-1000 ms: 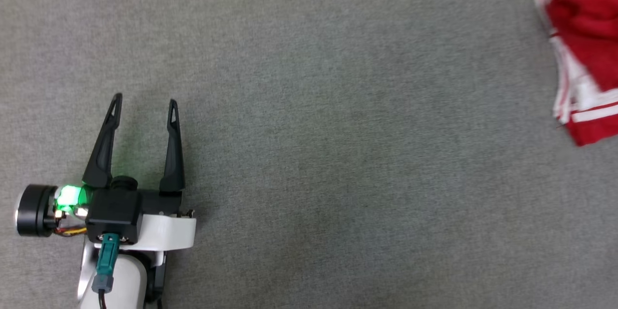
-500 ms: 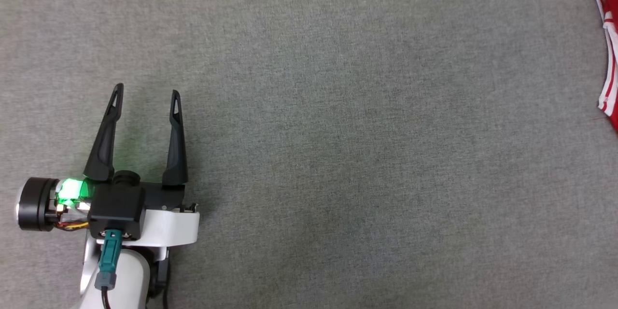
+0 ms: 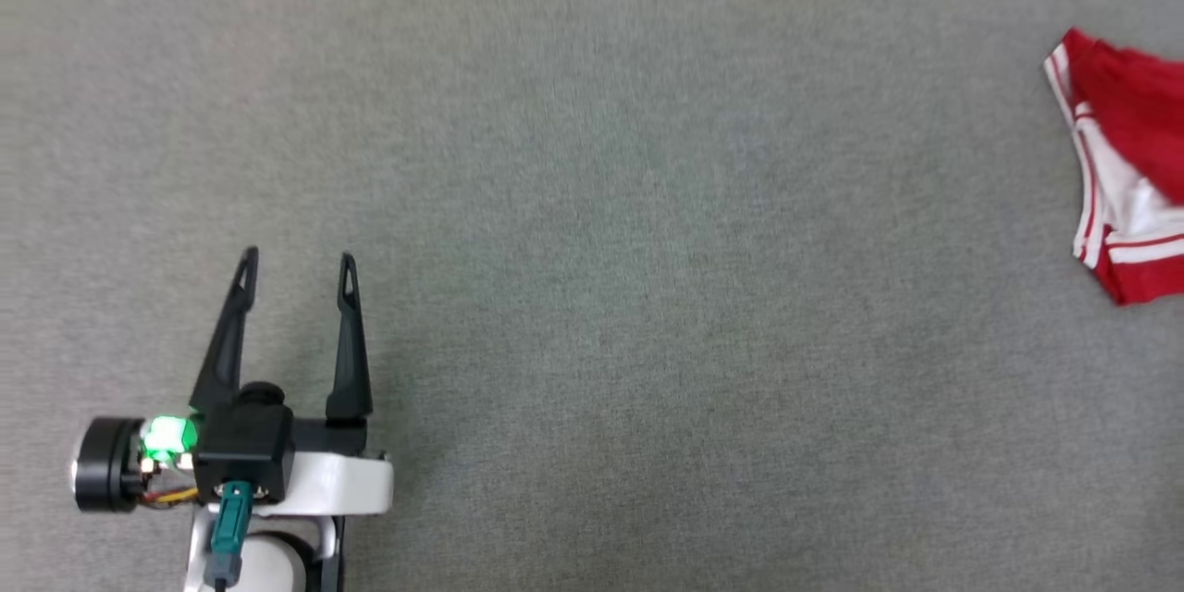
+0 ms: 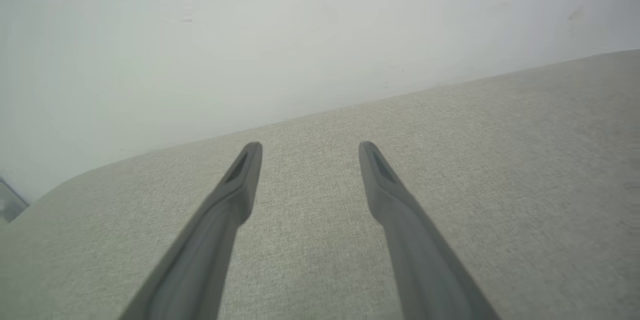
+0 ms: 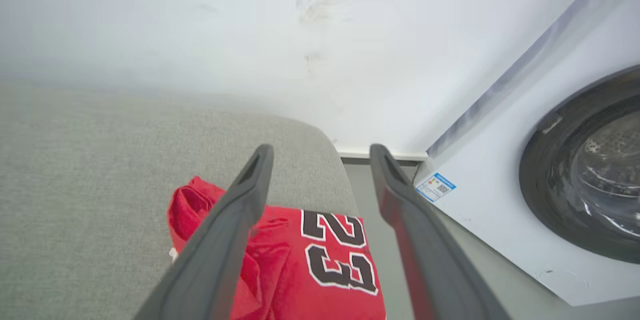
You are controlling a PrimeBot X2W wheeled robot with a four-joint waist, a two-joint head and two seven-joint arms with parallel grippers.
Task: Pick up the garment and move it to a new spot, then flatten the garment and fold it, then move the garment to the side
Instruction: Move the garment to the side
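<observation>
The garment, a red jersey with white striped trim, lies folded at the right edge of the grey cushion in the head view, partly cut off by the frame. In the right wrist view the garment shows a black "23" and rests below my right gripper, whose fingers stand apart above it, open and holding nothing. My left gripper is open over bare cushion at the lower left; its left wrist view shows the gripper with nothing between the fingers.
A white wall rises behind the cushion's far edge. A white washing machine with a dark round door stands just right of the cushion's rounded corner, with a narrow gap of floor between.
The head camera has shifted, so the garment's place in the picture has changed. The left gripper stays open over the cushion.
</observation>
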